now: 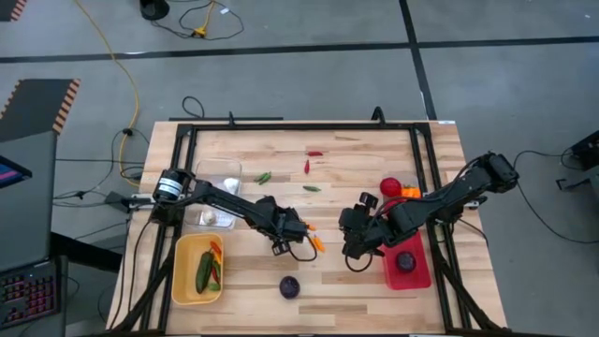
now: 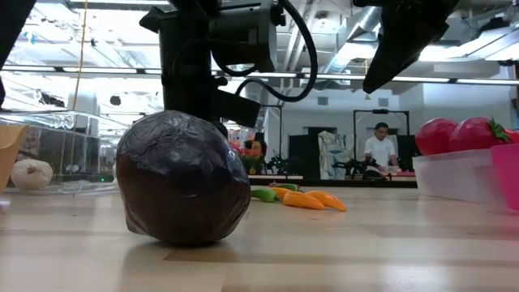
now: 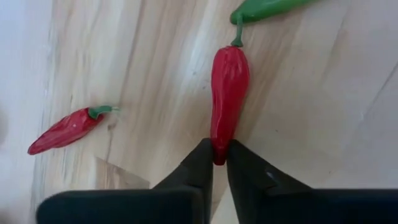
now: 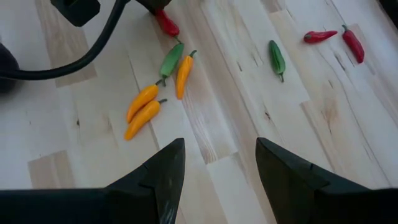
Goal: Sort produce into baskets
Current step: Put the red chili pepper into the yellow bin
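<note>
My left gripper [image 3: 219,152] stands near the table's middle [image 1: 298,230], shut on a thin red chilli [image 3: 229,93]. The chilli's stem points at a green chilli [image 3: 267,7], and another red chilli [image 3: 65,130] lies close by. Orange chillies [image 4: 144,109] and a green one [image 4: 171,59] lie beside them. My right gripper [image 4: 221,158] hovers open over bare wood left of the red basket [image 1: 419,276], nothing between its fingers. A dark purple round [image 1: 289,286] rests on the table near the front. The yellow basket [image 1: 182,281] and the clear basket [image 1: 229,168] stand at the left. My left gripper pinches the red chilli's pointed tip [image 3: 219,148] between its two fingertips, only at their free ends. The fingers come steeply from above and touch only the chilli's tip. The chilli lies stretched out on the wood beyond the fingers, stem end away from them.
Two red chillies [image 4: 336,38] and a green one [image 4: 277,57] lie toward the far side. A purple round [image 1: 406,261] sits in the red basket; red tomatoes sit behind the red basket, garlic [image 1: 211,218] in the clear one, green and red pieces in the yellow one. A black frame [image 1: 299,126] borders the table.
</note>
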